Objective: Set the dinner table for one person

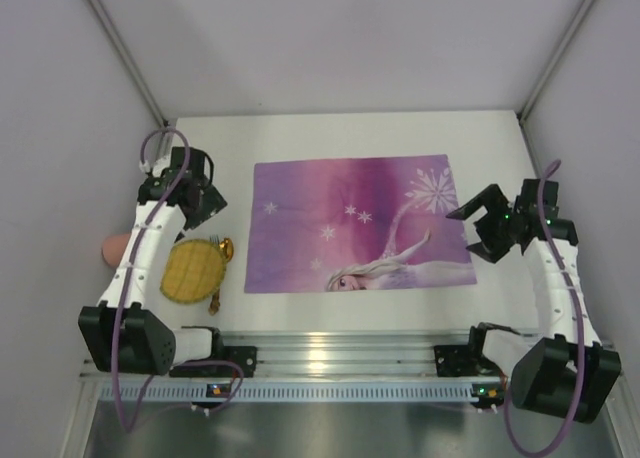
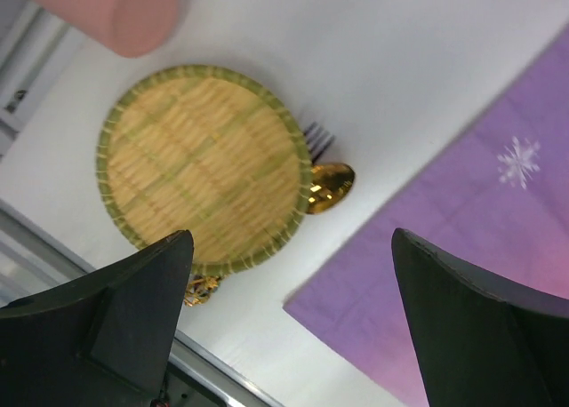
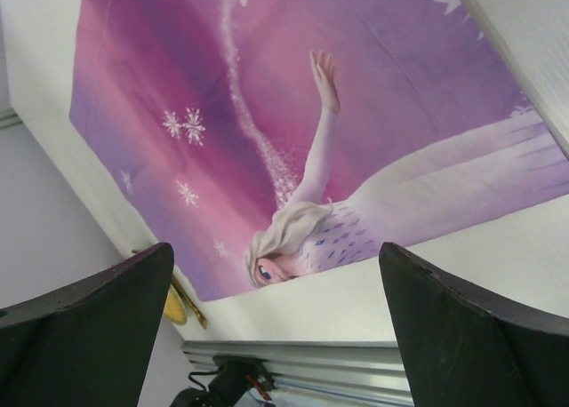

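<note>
The dinner table [image 1: 350,133] is a white top with a silver rail [image 1: 330,356] along its near edge. A purple princess placemat [image 1: 340,213] lies flat in its middle. At the left lies a round woven straw plate [image 1: 197,270] on top of gold cutlery [image 1: 224,248], with a pink cup [image 1: 114,248] beside it. My left gripper [image 1: 207,206] hovers open and empty above the plate [image 2: 204,167] and the mat's corner [image 2: 462,256]. My right gripper [image 1: 472,233] hovers open and empty over the mat's right edge [image 3: 311,114].
Pale grey panels [image 1: 60,128] wall the table on three sides. In the left wrist view a gold spoon [image 2: 331,187] and fork tines [image 2: 318,138] stick out from under the plate, and the pink cup [image 2: 116,11] lies at the top left.
</note>
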`<state>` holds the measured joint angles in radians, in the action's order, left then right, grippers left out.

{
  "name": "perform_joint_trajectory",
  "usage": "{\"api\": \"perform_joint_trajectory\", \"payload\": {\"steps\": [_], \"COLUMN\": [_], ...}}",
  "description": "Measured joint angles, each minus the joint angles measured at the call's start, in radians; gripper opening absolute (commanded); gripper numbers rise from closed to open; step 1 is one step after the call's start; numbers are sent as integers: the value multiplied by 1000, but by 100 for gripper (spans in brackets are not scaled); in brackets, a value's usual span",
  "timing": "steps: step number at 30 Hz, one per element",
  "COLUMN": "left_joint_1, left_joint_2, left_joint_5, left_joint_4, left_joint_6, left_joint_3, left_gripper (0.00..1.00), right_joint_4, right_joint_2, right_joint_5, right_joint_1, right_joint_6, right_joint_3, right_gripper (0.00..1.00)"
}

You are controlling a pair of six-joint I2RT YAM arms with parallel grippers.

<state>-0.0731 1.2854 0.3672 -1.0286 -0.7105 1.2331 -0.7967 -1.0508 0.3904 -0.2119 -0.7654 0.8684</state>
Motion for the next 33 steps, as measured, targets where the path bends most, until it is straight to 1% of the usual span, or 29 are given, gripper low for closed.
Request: {"api": "perform_joint_trajectory", "payload": {"steps": [4, 7, 9, 11, 14, 17, 20, 23, 27, 29, 33], "left_joint_1": [66, 119, 159, 197, 225, 243, 307, 426, 566, 599, 604], "left_joint_2": [0, -14, -24, -24, -12, 31, 89, 146, 201, 216, 239], "left_joint_5": [87, 99, 109, 140, 206, 262, 285, 280, 264, 248, 218], "left_joint_4": [-10, -4, -11, -41, -86, -109, -105, -98, -68, -35, 24], "left_joint_6": [-19, -43, -82, -153, -251, -322, -357, -363, -361, -362, -371], "left_joint_3": [-1, -22, -41, -46, -35, -5, 8, 8, -7, -31, -73], "left_gripper": [98, 99, 99, 98, 98, 98, 98, 98, 97, 96, 95], "right_joint_4": [-4, -8, -8, -5, -2, -2, -2, -6, -7, -7, -7], "right_joint_2": [-1, -49, -100, -150, -243, -341, -431, -483, -513, -522, -542], "right_joint_5": [19, 23, 14, 7, -3, -3, 2, 12, 24, 29, 35], "right_joint_1": [13, 68, 135, 207, 328, 415, 475, 506, 515, 517, 518], "right_joint_6": [-8, -13, -14, -14, -13, -9, 9, 29, 59, 73, 102], "right_joint_3": [27, 74, 122, 164, 222, 262, 290, 293, 293, 293, 293], "right_gripper": [100, 100, 100, 100, 100, 100, 100, 100, 100, 100, 100]}}
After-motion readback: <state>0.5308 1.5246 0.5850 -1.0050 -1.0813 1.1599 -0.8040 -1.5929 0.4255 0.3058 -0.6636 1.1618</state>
